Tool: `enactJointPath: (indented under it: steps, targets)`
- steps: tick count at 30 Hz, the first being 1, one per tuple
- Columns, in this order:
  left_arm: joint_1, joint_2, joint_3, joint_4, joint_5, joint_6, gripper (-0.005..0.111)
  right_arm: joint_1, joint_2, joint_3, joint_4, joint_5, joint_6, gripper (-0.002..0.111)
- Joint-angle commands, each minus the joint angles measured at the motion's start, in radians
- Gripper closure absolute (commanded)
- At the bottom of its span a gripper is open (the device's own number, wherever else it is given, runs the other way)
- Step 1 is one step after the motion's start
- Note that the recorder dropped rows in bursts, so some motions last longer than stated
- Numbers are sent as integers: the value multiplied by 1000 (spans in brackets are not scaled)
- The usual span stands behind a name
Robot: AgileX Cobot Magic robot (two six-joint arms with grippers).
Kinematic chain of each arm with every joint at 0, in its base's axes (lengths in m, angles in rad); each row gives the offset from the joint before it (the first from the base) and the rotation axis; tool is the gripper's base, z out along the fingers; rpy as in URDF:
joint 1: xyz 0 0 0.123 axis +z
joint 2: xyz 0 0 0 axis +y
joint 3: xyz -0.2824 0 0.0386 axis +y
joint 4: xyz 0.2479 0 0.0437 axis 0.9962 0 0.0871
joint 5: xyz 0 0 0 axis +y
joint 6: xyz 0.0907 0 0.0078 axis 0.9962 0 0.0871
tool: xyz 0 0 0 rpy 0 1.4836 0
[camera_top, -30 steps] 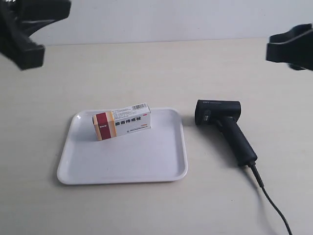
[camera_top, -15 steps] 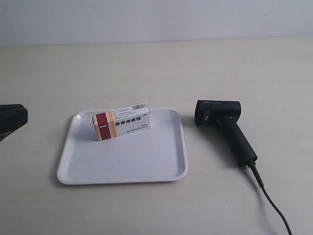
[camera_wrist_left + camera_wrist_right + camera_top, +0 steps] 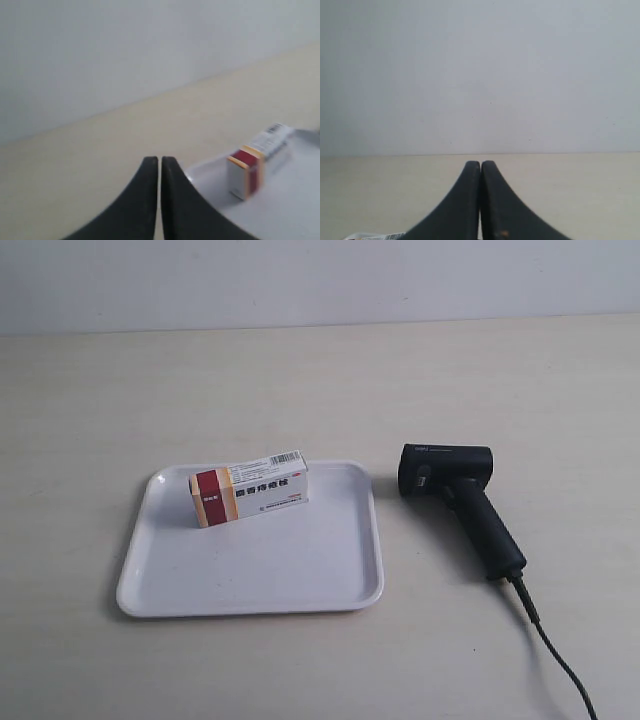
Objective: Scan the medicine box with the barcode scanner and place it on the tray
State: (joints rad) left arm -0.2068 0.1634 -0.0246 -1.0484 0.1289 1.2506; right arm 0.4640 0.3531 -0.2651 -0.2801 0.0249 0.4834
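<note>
The medicine box, white with a dark red and orange end, stands on its long side at the back of the white tray. To the tray's right, the black barcode scanner lies on the table, its cable trailing toward the front. Neither arm shows in the exterior view. My left gripper is shut with nothing in it; the medicine box and the tray lie beyond it to one side. My right gripper is shut and empty, with a barcode corner of the box at the frame's edge.
The beige table runs back to a pale wall. The scanner's thin black cable runs off the front right of the exterior view.
Both arms have withdrawn out of the exterior view: the one at its right first, then the one at its left. The box, tray and scanner have not moved.
</note>
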Motion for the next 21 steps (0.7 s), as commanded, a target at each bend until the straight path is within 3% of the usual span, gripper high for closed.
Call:
enactJointPath:
  steps: [1, 4, 6, 10, 13, 21]
  targets:
    - [89, -138, 25, -8, -78, 9, 102, 2, -4, 3, 3, -12, -1, 108]
    - [109, -163, 25, 17, -81, -9, 102, 2, -4, 3, 3, -12, -1, 108]
    - [109, -163, 25, 191, -45, -132, 102, 2, -4, 3, 3, -12, -1, 108]
    - [109, -163, 25, 803, -34, -880, 102, 2, -4, 3, 2, -20, -1, 108]
    - [109, -163, 25, 1123, 30, -1211, 102, 2, -4, 3, 2, -16, -1, 108]
    - [114, -163, 25, 1149, 105, -1236, 102, 2, -4, 3, 2, -16, -1, 108]
